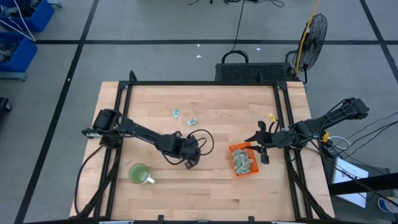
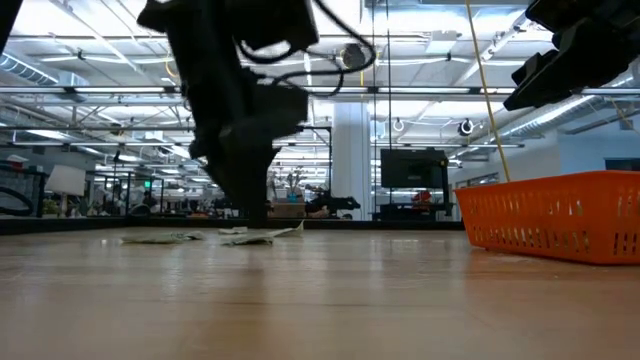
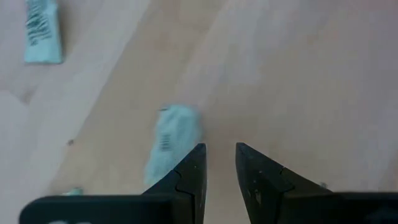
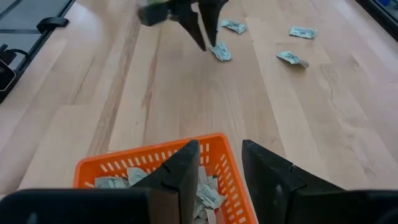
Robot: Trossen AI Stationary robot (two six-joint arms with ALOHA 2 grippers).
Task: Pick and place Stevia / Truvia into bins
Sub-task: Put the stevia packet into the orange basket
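- Table (image 1: 205, 193): pale wood butcher-block top, plank seams seen, framed by black rails at back and sides.
- Floor around it: grey, crossed by dark tape lines; black crate (image 1: 255, 71) behind table; fan (image 1: 314, 31) at back right; blue bins (image 1: 18, 37) at top-left corner.
- Room in low view: big open hall w/ ceiling light strips, white column, dark monitor (image 2: 412, 170), benches far off.
- Mug (image 1: 139, 173): green, on table's front left, well apart from tray.
- Tray (image 1: 244, 160): orange, slotted walls, right of centre; a pile of sachets (image 1: 243, 162) is held inside it.
- Loose sachets: two seen in high view at back centre, one (image 1: 176, 113) and another (image 1: 192, 121) just beside it; more are seen in right wrist view near left arm's tips.
- Left gripper (image 3: 219, 160): at mid-table, pointed down just over the wood; fingers are set apart w/ a narrow gap, nothing between them; a pale green sachet (image 3: 174, 140) lies just beside one finger (image 3: 193, 168), not gripped.
- Right gripper (image 4: 221, 162): held above tray's edge, fingers parted, nothing grasped; tray's contents seen below it.
- Low view: two flat sachets (image 2: 262, 236) lie on wood under the left arm; tray wall (image 2: 560, 215) at right.
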